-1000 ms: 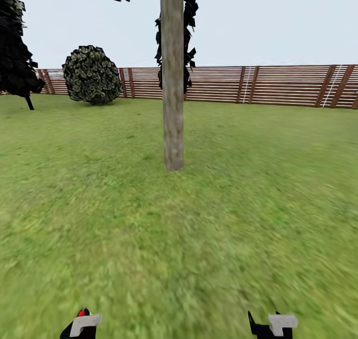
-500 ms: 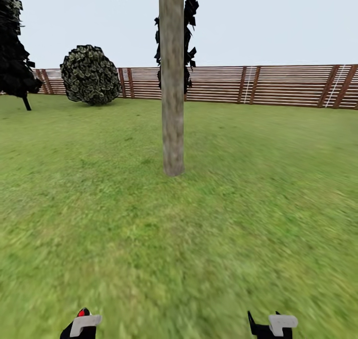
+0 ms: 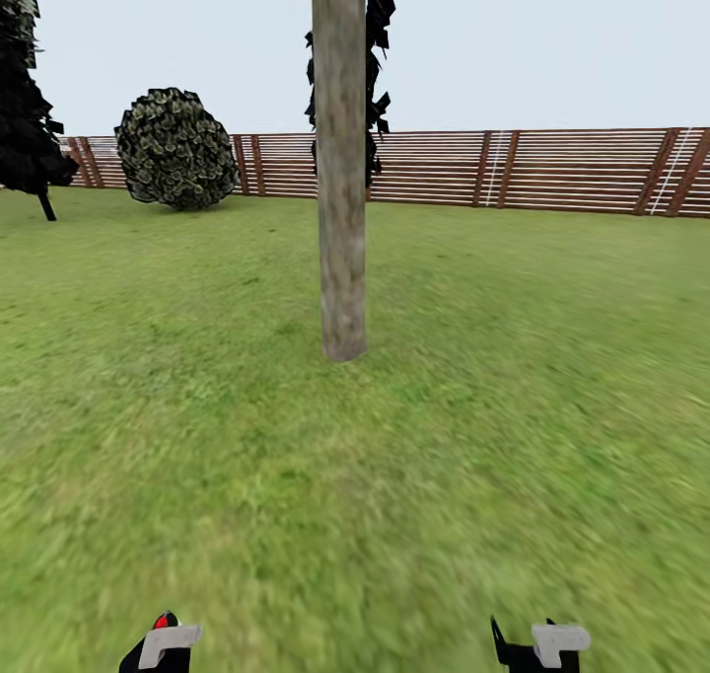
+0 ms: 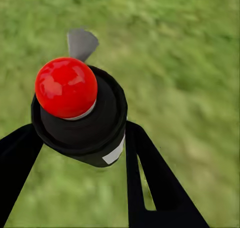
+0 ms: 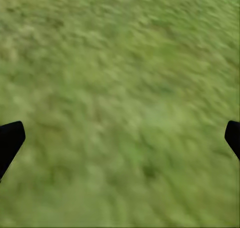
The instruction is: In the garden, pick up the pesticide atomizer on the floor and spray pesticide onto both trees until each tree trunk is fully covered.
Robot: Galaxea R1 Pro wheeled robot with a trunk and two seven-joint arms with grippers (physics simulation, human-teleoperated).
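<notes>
The left gripper (image 4: 80,138) clamps the atomizer (image 4: 80,118), a black cylinder with a glossy red round tip. The right gripper (image 5: 120,138) hangs wide open over blurred lawn (image 3: 513,436). Ahead stands a smooth, mottled grey trunk (image 3: 340,180), with open grass around it up to the slatted wooden fence (image 3: 572,170).

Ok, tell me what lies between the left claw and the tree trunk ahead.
Only bare lawn. In the head view, grass runs unbroken from the left claw, which holds the pesticide atomizer, up to the tree trunk.
</notes>
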